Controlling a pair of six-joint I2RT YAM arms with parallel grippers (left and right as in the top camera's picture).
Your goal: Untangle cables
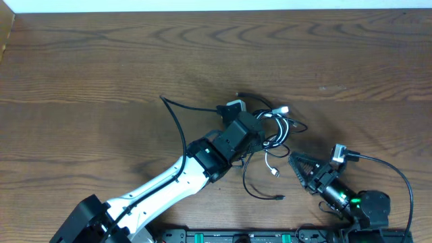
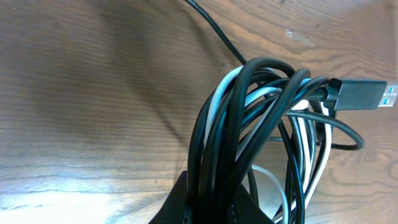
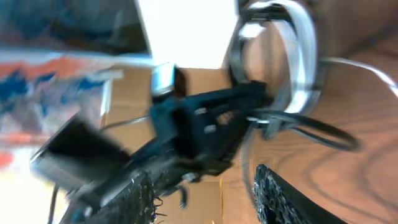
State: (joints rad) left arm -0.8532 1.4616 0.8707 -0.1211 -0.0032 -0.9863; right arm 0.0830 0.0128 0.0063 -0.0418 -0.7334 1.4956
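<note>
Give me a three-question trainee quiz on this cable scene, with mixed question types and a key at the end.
1. True or false: the right tool stands open and holds no cable.
2. In the left wrist view, the metal end of the USB plug points toward which edge of the picture? A) right B) left C) bottom
3. Fill in: the left tool is shut on the cables, several black ones and one ____ one.

Key: 1 true; 2 A; 3 white.
</note>
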